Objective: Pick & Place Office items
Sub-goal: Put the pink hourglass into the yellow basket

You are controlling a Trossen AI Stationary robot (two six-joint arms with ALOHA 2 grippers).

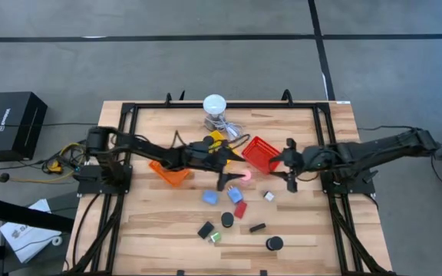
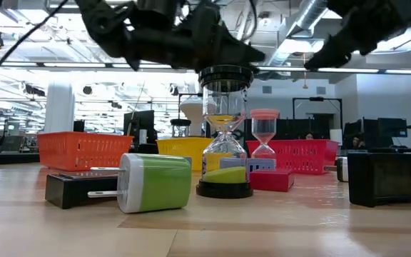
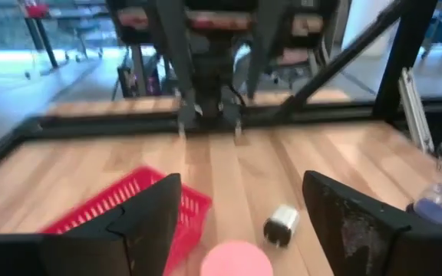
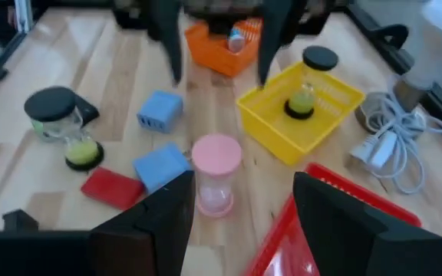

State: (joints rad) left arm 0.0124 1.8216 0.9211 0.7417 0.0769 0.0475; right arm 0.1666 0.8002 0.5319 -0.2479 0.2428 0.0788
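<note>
Pink hourglass [image 4: 216, 173] is standing upright on the counter [image 1: 159, 238], between both claws, and we are seeing it just beside the red basket [image 1: 260, 152]. Left claw [image 1: 222, 181] is hovering over it, fingers apart, nothing gripped. Right claw [image 1: 291, 162] is hanging at the red basket's far side, fingers spread, empty. We are noting two blue blocks [image 1: 209, 197] and a red block [image 1: 240, 209] nearby, a yellow-sand hourglass [image 4: 301, 80] sitting inside the yellow basket [image 4: 298, 115], orange basket [image 1: 169, 172] beyond.
</note>
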